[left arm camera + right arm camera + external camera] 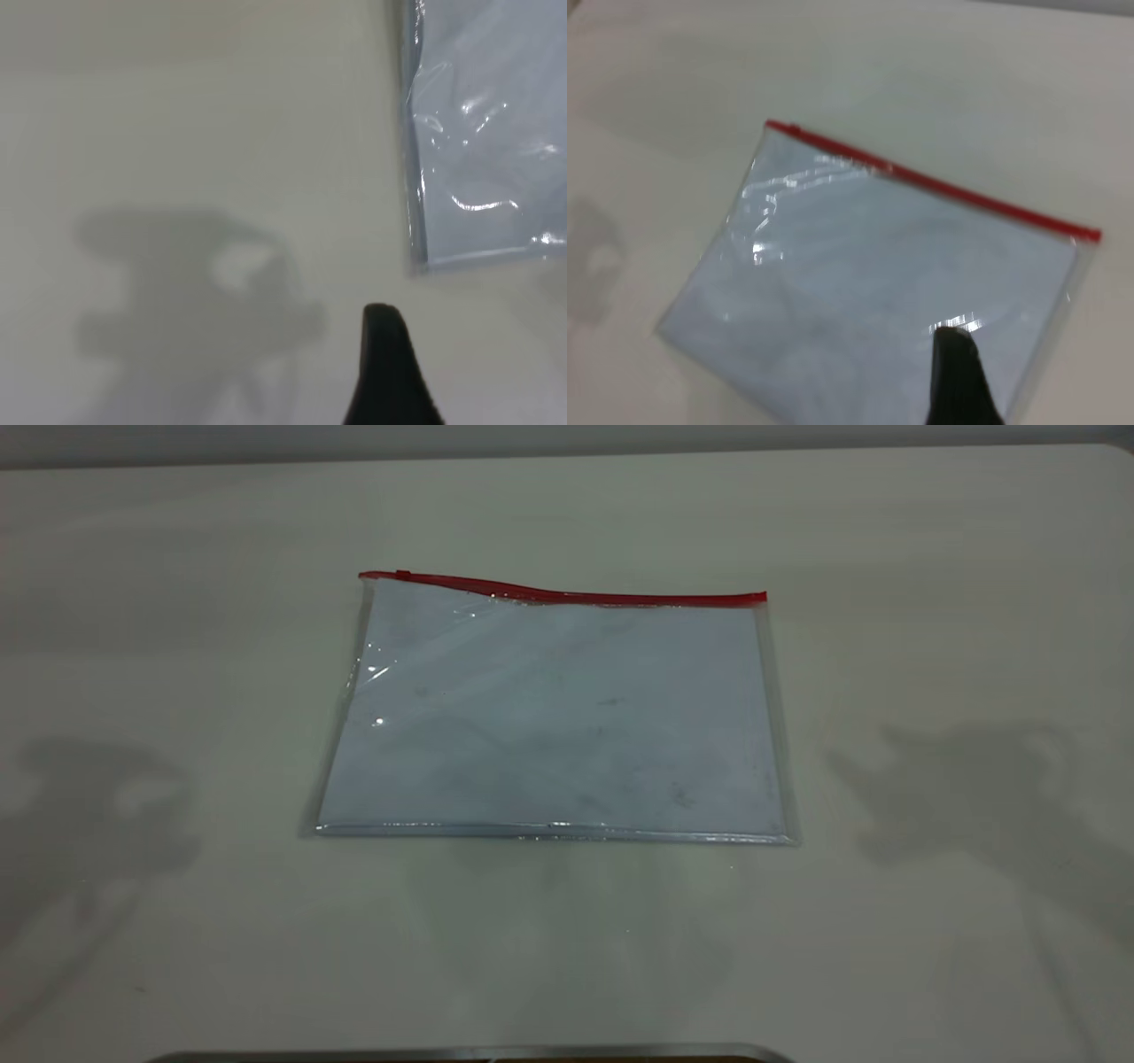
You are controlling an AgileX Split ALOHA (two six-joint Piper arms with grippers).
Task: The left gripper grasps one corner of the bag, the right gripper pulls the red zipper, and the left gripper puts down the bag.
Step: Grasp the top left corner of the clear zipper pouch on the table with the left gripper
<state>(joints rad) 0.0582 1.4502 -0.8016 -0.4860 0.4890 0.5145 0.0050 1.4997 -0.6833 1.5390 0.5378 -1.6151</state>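
Note:
The bag (554,713) lies flat on the white table, a clear pouch with a bluish-white sheet inside. The red zipper (567,593) runs along its far edge, with the small slider (403,574) near the left end. Neither gripper appears in the exterior view; only their shadows fall on the table at both sides. In the left wrist view a black tip of the left gripper (385,372) hovers over bare table, apart from a bag corner (425,261). In the right wrist view the right gripper (957,376) hangs above the bag (859,274), away from the red zipper (930,181).
The white table (177,646) stretches wide around the bag on all sides. A dark metal edge (469,1054) runs along the near side of the table. The table's far edge (567,456) meets a grey wall.

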